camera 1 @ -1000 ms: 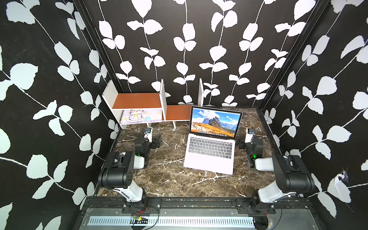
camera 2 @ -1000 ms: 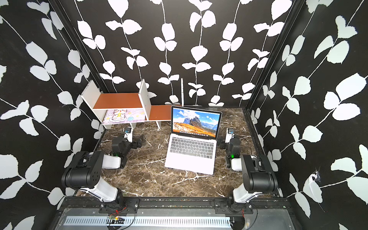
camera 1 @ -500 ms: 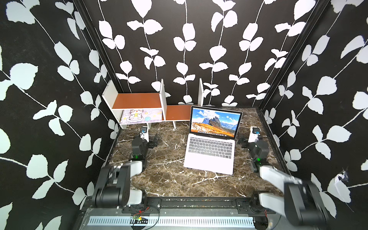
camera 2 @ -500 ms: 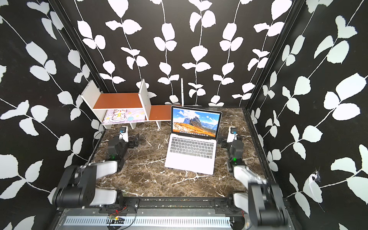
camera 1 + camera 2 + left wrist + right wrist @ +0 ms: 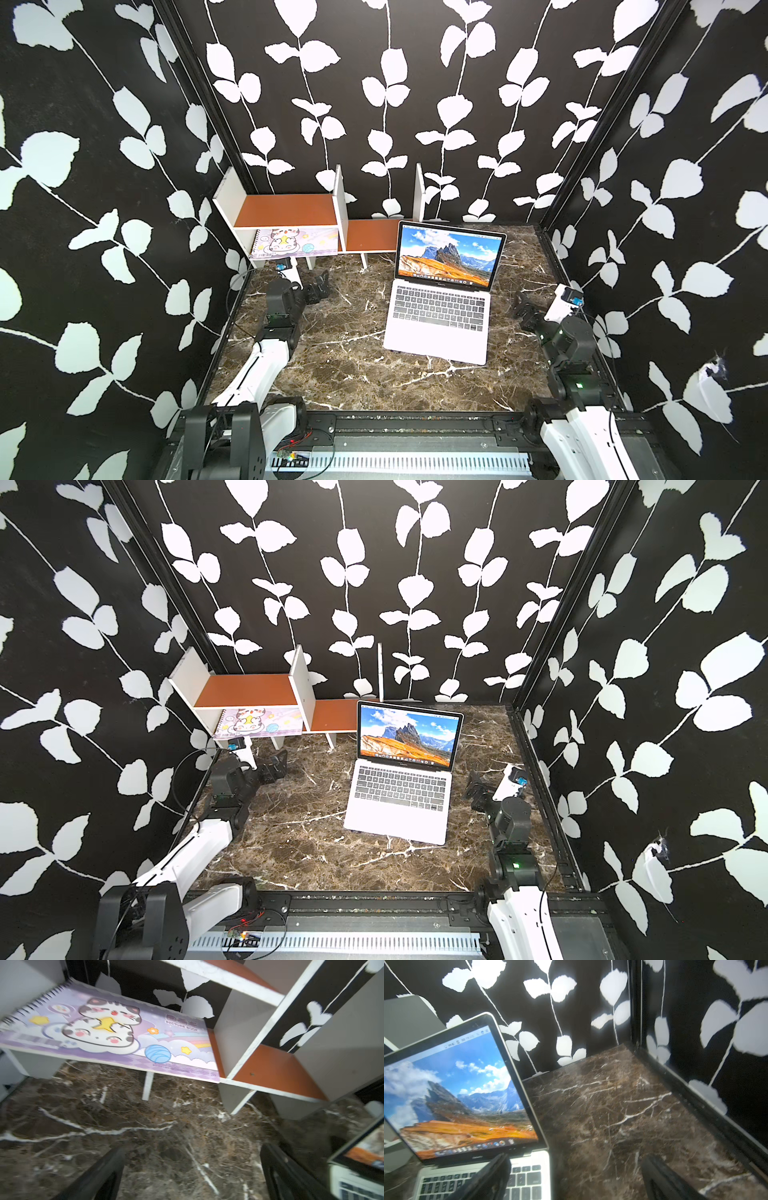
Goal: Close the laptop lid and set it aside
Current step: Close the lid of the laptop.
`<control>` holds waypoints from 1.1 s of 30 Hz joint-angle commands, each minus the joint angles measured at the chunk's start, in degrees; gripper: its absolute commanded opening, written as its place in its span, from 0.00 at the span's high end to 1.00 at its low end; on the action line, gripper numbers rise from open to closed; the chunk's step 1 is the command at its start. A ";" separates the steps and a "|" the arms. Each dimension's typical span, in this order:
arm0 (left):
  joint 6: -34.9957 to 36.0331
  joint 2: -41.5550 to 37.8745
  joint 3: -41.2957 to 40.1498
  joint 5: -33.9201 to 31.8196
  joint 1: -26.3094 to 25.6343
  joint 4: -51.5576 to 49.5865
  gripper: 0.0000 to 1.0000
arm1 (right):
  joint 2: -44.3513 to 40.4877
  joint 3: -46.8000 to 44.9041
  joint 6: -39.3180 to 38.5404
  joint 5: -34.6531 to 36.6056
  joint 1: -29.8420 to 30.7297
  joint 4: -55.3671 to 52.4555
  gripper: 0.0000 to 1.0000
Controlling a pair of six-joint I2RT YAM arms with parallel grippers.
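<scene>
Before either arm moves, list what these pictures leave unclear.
- lid, outer face: turned away from every camera, so unseen.
- laptop: in the left wrist view, cut off by the frame edge; only a corner shows.
- notebook: in both top views, its rear part is hidden under the upper shelf board; its small print is blurred in the left wrist view.

Open laptop point(image 5: 397, 818) on marble table point(image 5: 307, 854)
</scene>
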 commanded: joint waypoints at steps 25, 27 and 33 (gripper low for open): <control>-38.60 5.84 9.10 12.91 -24.73 20.93 0.01 | 8.08 -1.21 21.60 -33.10 2.83 14.31 0.13; -41.26 9.16 10.19 13.60 -25.47 25.62 0.01 | 9.52 0.42 19.75 -31.05 6.07 13.98 0.13; -33.18 12.58 17.29 15.32 -29.95 17.10 0.01 | 13.91 5.32 13.10 -21.16 18.70 10.45 0.14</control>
